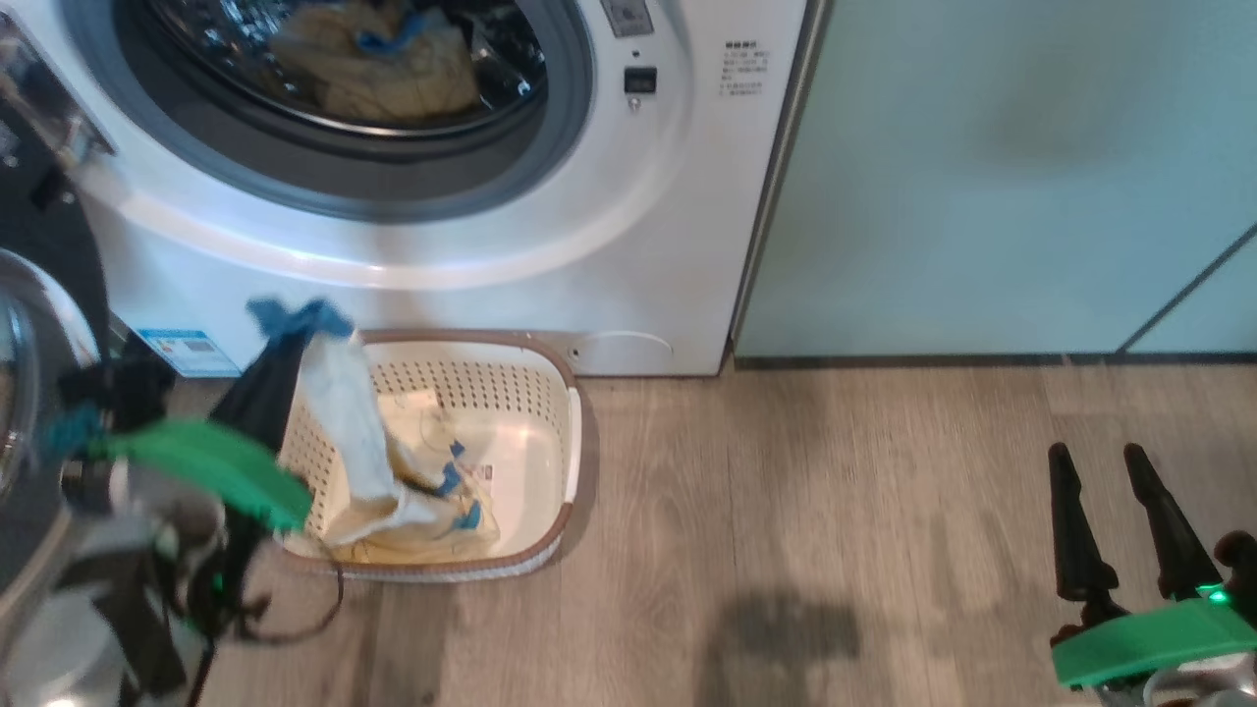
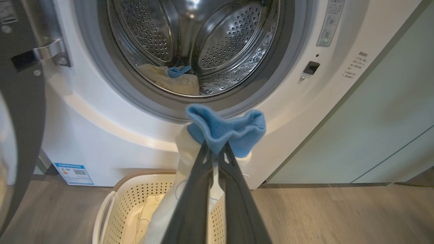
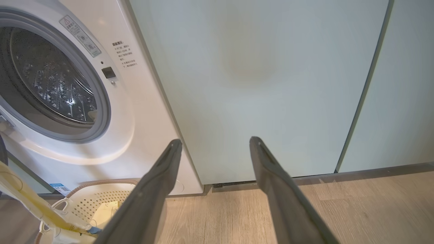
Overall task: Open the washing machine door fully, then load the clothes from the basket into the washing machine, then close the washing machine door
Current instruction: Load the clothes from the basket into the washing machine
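Left gripper (image 1: pixel 287 339) is pinching the blue patch (image 2: pixel 227 130) of a pale garment (image 1: pixel 344 432), its fingers pressed tight together on the cloth. At its left the washing machine door (image 1: pixel 44 236) is standing swung well clear of the opening, so the first step is looking done. The held garment is hanging from the fingertips down into the basket (image 1: pixel 574 432), which is sitting on the floor (image 1: pixel 786 511) just in front of the washing machine (image 1: pixel 638 245). Its lower end is resting on more pale yellow cloth (image 1: pixel 432 525) on the basket's bottom; whether that is a second piece or a fold of the same one, I cannot tell. Above, inside the drum (image 2: pixel 234 40), another yellow garment with blue trim (image 1: pixel 393 69) is still lying, so unloading is looking partly done. At least the pinched piece is waiting to be laid in the basket, and the door is waiting to be closed. Far right, before the pale green cabinet doors (image 1: pixel 982 177), the right gripper (image 1: pixel 1097 454) is hanging over the floor with fingers spread wide, holding nothing.
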Robot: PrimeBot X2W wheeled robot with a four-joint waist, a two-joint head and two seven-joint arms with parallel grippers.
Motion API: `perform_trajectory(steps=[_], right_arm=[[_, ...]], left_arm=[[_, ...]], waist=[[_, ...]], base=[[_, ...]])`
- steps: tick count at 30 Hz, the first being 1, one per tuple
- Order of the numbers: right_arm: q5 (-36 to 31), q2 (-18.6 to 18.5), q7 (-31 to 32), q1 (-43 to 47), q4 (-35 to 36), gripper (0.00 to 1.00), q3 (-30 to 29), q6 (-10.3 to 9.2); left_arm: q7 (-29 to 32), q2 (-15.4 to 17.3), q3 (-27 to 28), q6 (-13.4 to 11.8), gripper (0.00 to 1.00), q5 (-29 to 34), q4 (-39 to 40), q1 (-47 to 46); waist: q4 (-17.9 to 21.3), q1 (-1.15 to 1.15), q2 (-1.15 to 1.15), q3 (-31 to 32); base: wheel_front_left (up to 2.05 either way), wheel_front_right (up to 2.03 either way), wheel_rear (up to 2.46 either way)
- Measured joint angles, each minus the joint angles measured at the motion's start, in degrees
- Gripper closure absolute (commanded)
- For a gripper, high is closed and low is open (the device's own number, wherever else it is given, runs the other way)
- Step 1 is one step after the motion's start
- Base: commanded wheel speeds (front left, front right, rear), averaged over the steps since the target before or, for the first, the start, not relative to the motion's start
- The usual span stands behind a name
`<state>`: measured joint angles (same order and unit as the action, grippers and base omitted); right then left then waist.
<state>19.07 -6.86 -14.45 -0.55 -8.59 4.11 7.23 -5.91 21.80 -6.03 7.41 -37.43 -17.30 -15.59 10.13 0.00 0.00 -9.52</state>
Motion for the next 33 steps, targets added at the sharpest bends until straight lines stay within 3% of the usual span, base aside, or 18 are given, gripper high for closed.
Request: perform_trajectory(steps=[14,22,33], right_arm=[[0.5,1.8,0.0,-7.0,0.8,0.0,0.8,0.0],[0.9,2.8,0.0,-11.0,1.0,0.0,1.6,0.0],[1.6,3.7,0.0,-15.8,1.0,0.0,3.7,0.0]], left_arm=[[22.8,5.5,-5.3,0.0,1.0,-4.7,-3.8,-23.8],[26.2,7.2,-5.6,-0.1,1.0,-3.6,-7.7,-37.6],[22.7,7.8,-6.8,-1.5,1.0,1.4,-19.3,-54.3]], waist=[[3.0,0.01,0.0,-10.7],[5.0,0.01,0.0,-17.3],[9.2,0.0,0.0,-25.9]], base=[[0.0,0.0,0.0],[0.0,0.0,0.0],[0.0,0.0,0.0]])
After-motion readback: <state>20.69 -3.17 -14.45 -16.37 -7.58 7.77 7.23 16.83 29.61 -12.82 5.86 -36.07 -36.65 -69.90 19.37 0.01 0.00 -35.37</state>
